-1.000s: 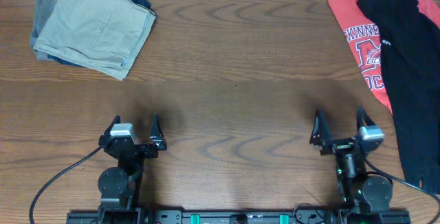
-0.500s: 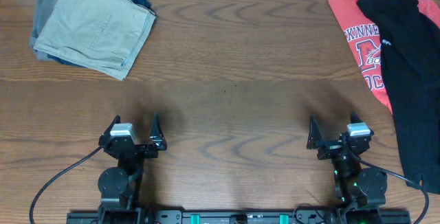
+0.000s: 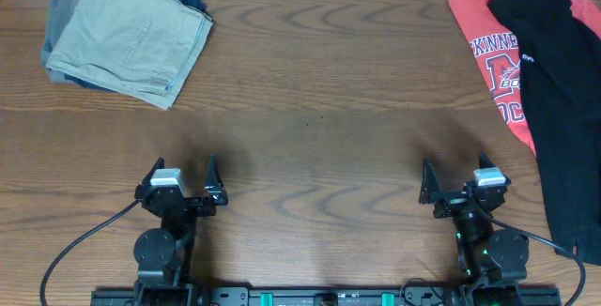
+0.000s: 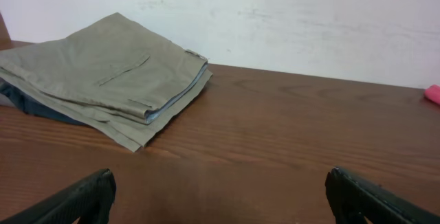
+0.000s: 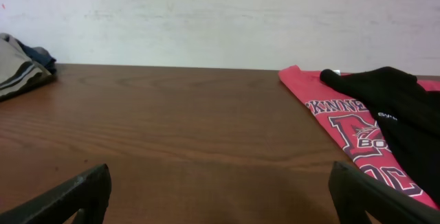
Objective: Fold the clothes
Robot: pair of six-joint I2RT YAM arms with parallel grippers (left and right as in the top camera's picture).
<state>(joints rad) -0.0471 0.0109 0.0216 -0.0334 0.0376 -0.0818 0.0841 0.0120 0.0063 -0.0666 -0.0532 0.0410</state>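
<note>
Right claw (image 3: 453, 162) swung left; it and left claw (image 3: 183, 163) gape; black garment (image 3: 562, 90) escapes left wrist view.

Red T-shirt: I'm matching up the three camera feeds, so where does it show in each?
Overhead: the red T-shirt lies in the top right corner, its right part under the black garment.
Left wrist: only a pink sliver at the far right edge.
Right wrist: right of centre, the black garment over its right side.
Shared landmark: the folded khaki trousers, top left overhead, left in left wrist, far left edge in right wrist.
</note>
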